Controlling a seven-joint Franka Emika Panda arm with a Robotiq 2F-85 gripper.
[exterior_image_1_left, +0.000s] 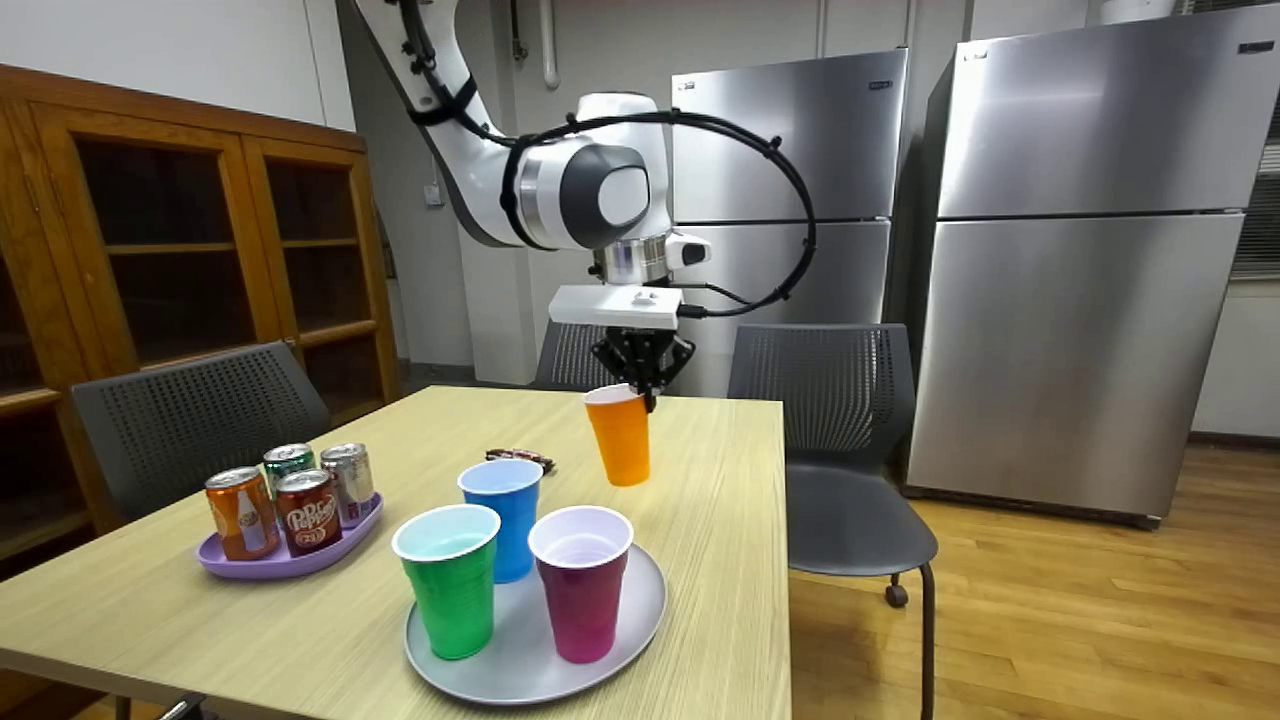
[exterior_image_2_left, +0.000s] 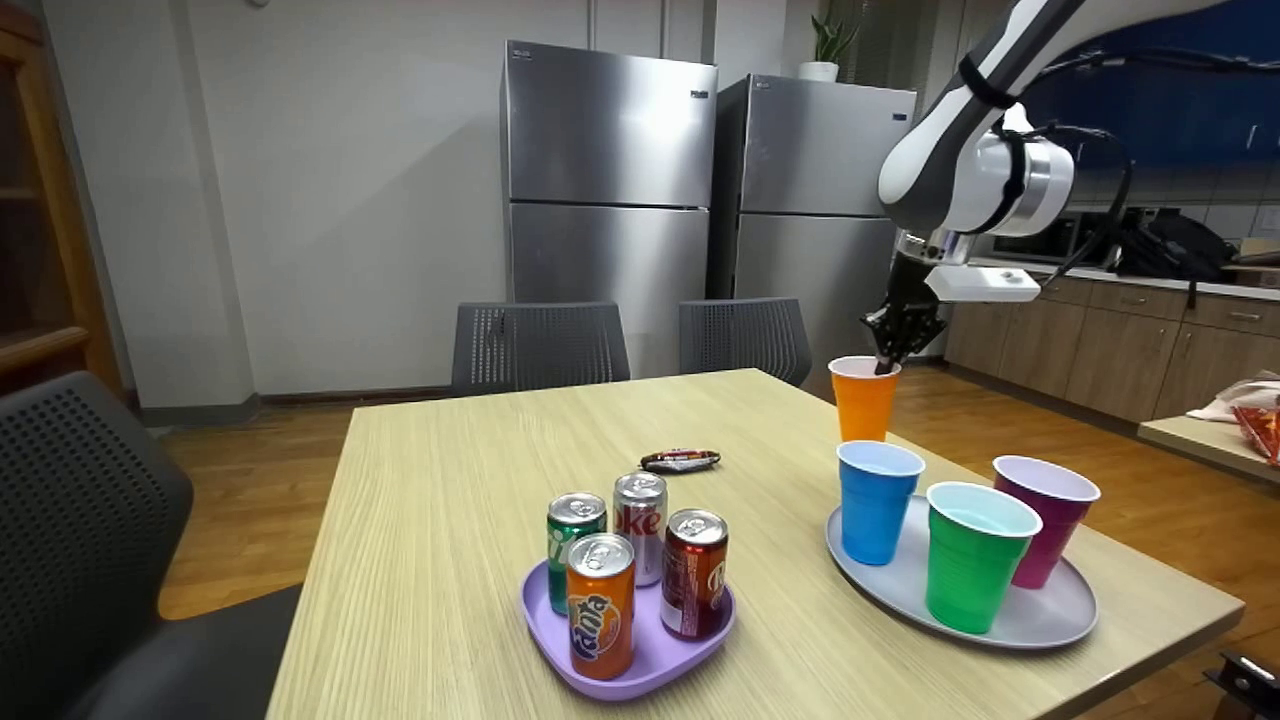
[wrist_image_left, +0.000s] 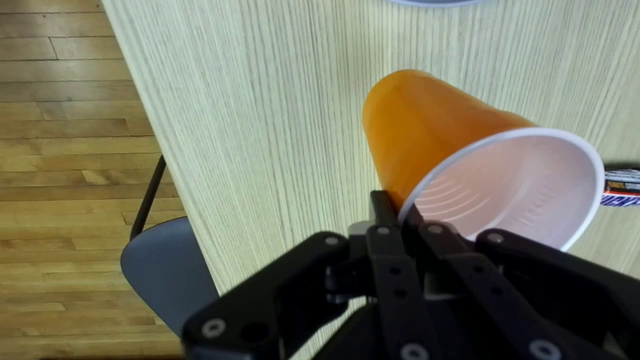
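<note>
When looking across the table (exterior_image_1_left: 725, 500), find a gray plate (exterior_image_1_left: 522, 650) bearing green, blue and purple cups (exterior_image_1_left: 583, 610). Beyond that in both exterior views, see a gripper (wrist_image_left: 397, 206) clamped on the rim of a tilted orange cup (exterior_image_1_left: 622, 440); the cup is lifted. Nearby, spot a wrapped bar (exterior_image_1_left: 520, 458).

Gripper (wrist_image_left: 398, 212): black; arm (exterior_image_1_left: 560, 190) above it white and grey. In grip: orange cup (wrist_image_left: 432, 127), white inside. Below: table (exterior_image_1_left: 725, 520), pale wood, fine dark streaks. Near gripper: wrapper (wrist_image_left: 622, 187), brown, red, white, purple. Farther off: grey plate (exterior_image_1_left: 522, 655); blue cup (exterior_image_1_left: 515, 520) nearest gripper, maroon cup (exterior_image_1_left: 582, 600), green cup (exterior_image_1_left: 455, 590), insides pale. Well apart from gripper: lilac tray (exterior_image_2_left: 655, 668); orange can (exterior_image_2_left: 600, 620), green can (exterior_image_2_left: 572, 525), silver can (exterior_image_2_left: 638, 512), dark-red can (exterior_image_2_left: 695, 575).
</note>
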